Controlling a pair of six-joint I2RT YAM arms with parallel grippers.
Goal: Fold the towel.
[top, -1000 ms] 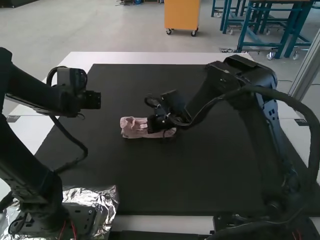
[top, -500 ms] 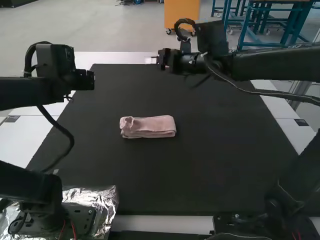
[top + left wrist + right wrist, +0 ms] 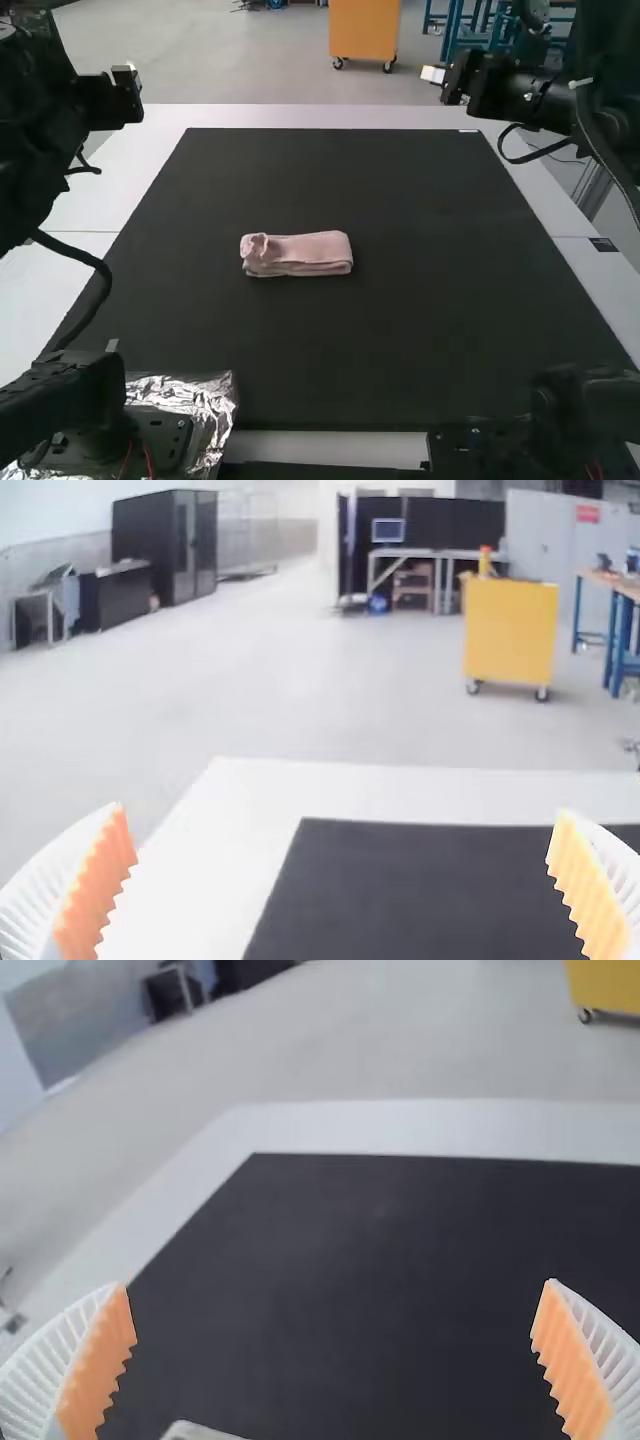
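Lying in a folded strip, the towel (image 3: 297, 254) apparently needed no grip, so left end effector (image 3: 341, 811) and right end effector (image 3: 336, 1284) hung wide, clear of it!

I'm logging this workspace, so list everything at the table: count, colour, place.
Towel: one, pink, folded strip, on the mat
Mat: one, black, on the table
Table: one, white, under the mat
Foil: one crumpled sheet, silver, near left corner
Pale edge: one, whitish, against the mat, unclear what
Left arm, right arm: one each, black, flanking the mat
Left claw, right claw: one each, white, orange pads, open, at the arm ends
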